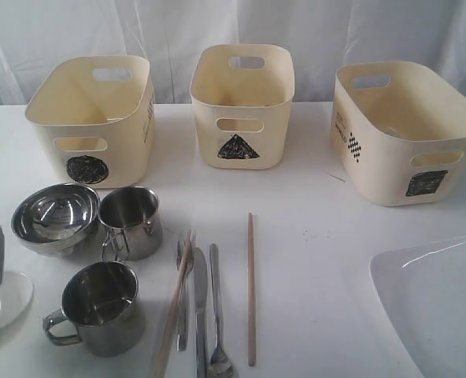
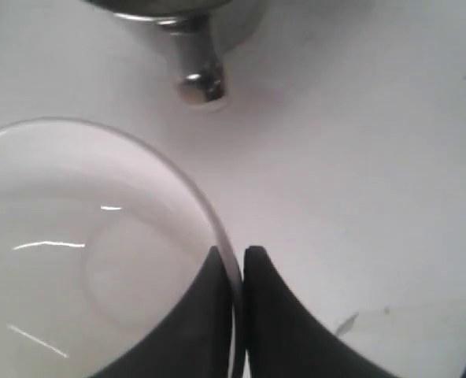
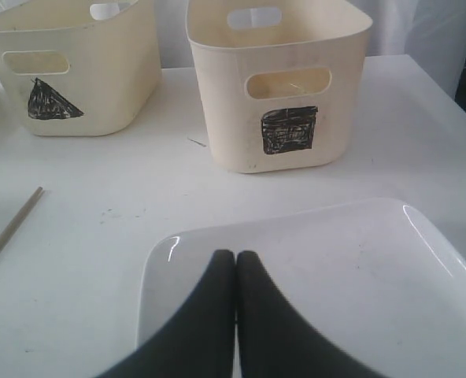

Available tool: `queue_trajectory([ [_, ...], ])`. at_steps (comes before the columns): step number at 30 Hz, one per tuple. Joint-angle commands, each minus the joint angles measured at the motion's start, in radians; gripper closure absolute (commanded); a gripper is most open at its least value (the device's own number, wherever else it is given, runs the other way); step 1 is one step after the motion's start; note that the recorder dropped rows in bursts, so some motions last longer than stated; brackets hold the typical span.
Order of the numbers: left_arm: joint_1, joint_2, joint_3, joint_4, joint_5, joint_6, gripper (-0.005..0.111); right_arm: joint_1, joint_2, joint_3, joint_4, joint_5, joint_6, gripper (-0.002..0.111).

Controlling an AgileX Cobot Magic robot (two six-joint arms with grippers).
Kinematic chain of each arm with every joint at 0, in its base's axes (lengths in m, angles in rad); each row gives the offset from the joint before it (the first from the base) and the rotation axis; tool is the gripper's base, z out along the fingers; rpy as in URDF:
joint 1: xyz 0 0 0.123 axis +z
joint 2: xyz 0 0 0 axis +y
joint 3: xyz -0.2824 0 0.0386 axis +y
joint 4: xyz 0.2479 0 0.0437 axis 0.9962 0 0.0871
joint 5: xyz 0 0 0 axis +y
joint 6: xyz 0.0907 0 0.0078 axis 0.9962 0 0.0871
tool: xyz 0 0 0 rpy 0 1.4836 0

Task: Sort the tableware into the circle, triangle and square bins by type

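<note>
White table (image 1: 319,236), left gripper (image 2: 234,252) clamped on round plate (image 2: 75,236), right gripper (image 3: 234,256) together, chopstick (image 1: 251,291) pointing at triangle bin (image 1: 208,130)

The white table (image 1: 319,197) bears three cream tubs (image 1: 242,106), a steel bowl (image 1: 56,216), two mugs (image 1: 132,220), cutlery (image 1: 200,307), two chopsticks (image 1: 251,287), a square plate (image 1: 430,307) and, it seems, a round plate (image 2: 75,236).

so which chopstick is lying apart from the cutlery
The right-hand chopstick in the exterior view, alone on bare table; the left chopstick slants across the spoon.
</note>
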Motion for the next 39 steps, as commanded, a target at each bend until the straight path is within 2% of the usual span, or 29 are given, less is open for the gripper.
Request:
queue_trajectory([
  [1, -0.005, -0.081, -0.15, 0.223, 0.151, -0.137, 0.107, -0.005, -0.005, 0.0, 0.0, -0.001, 0.004, 0.108],
  [3, -0.005, -0.111, -0.229, 0.304, 0.146, -0.147, 0.107, -0.005, -0.005, 0.0, 0.0, -0.001, 0.004, 0.108],
  [5, -0.005, -0.127, -0.304, 0.339, 0.05, -0.147, 0.107, -0.005, -0.005, 0.0, 0.0, -0.001, 0.004, 0.108],
  [8, -0.005, -0.112, -0.365, 0.305, -0.342, -0.171, 0.107, -0.005, -0.005, 0.0, 0.0, -0.001, 0.004, 0.108],
  [11, -0.005, -0.015, -0.404, 0.131, -0.731, -0.177, 0.107, -0.005, -0.005, 0.0, 0.0, -0.001, 0.004, 0.108],
  [12, -0.005, 0.034, -0.421, 0.092, -0.78, -0.18, 0.107, -0.005, -0.005, 0.0, 0.0, -0.001, 0.004, 0.108],
  [19, -0.005, 0.442, -0.728, 0.08, -0.764, -0.203, 0.107, -0.005, -0.005, 0.0, 0.0, -0.001, 0.004, 0.108],
  [21, -0.005, 0.568, -0.834, 0.08, -0.72, -0.203, 0.107, -0.005, -0.005, 0.0, 0.0, -0.001, 0.004, 0.108],
  [26, -0.009, 0.767, -1.01, 0.001, -0.651, -0.203, 0.107, -0.005, -0.005, 0.0, 0.0, -0.001, 0.004, 0.108],
  [31, -0.015, 0.844, -1.079, -0.072, -0.625, -0.203, 0.107, -0.005, -0.005, 0.0, 0.0, -0.001, 0.004, 0.108],
  [39, -0.029, 0.861, -1.083, -0.271, -0.544, -0.205, 0.107, -0.005, -0.005, 0.0, 0.0, -0.001, 0.004, 0.108],
])
